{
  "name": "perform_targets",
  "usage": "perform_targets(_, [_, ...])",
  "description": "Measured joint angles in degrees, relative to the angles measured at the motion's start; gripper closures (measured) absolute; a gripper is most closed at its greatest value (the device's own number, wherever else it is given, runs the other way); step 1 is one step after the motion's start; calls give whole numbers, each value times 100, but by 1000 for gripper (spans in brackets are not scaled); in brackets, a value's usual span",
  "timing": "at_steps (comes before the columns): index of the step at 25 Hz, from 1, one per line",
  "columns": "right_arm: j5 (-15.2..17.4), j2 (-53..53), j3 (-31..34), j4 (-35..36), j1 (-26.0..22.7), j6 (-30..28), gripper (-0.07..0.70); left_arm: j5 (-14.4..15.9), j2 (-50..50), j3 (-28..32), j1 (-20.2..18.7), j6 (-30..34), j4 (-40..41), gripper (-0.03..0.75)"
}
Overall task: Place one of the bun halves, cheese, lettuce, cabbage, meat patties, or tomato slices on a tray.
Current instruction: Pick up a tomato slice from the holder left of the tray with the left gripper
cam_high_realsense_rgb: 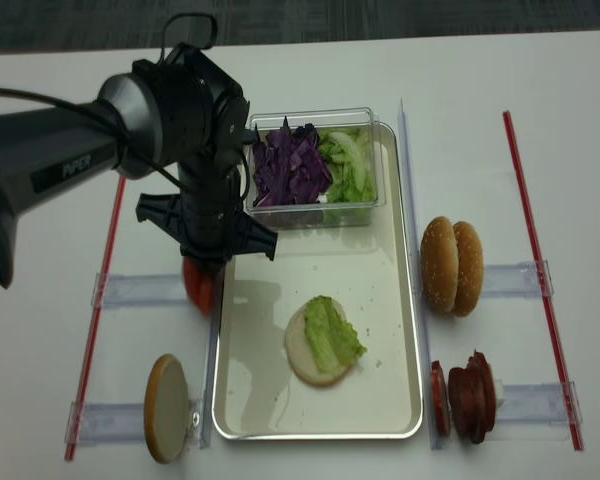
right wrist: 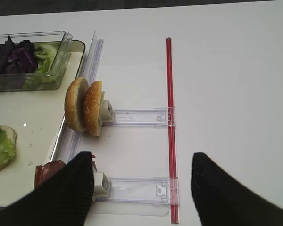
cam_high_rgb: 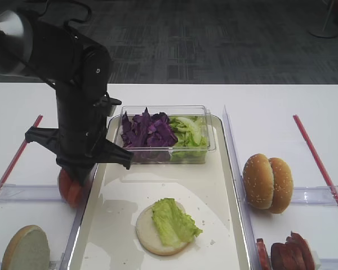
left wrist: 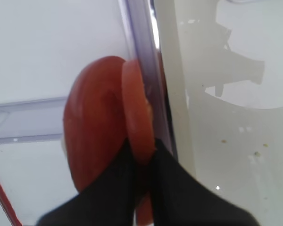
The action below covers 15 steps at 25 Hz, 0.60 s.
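Two tomato slices (left wrist: 96, 127) stand on edge in a clear holder just left of the cream-white tray (cam_high_rgb: 118, 225). My left gripper (left wrist: 140, 162) is shut on the slice nearest the tray (left wrist: 134, 103), pinching its upper edge. From above, the left gripper (cam_high_rgb: 76, 179) reaches down onto the tomato slices (cam_high_rgb: 69, 190). On the tray lies a bun half (cam_high_rgb: 149, 230) with a lettuce leaf (cam_high_rgb: 174, 220) on it. My right gripper (right wrist: 141, 188) is open over a clear holder, with nothing between its fingers, beside the meat patties (right wrist: 49, 172).
A clear box on the tray's far end holds purple cabbage (cam_high_rgb: 146, 129) and lettuce (cam_high_rgb: 190, 132). Two bun halves (cam_high_rgb: 267, 183) stand in a holder right of the tray, patties (cam_high_rgb: 290, 253) nearer. Another bun half (cam_high_rgb: 25, 248) stands at the front left. Red strips (cam_high_rgb: 318, 163) line the table.
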Motion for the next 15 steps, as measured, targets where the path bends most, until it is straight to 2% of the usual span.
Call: perform_targets(15, [0,0,0,0,0,0,153,114,-591,0,0,24,148,678])
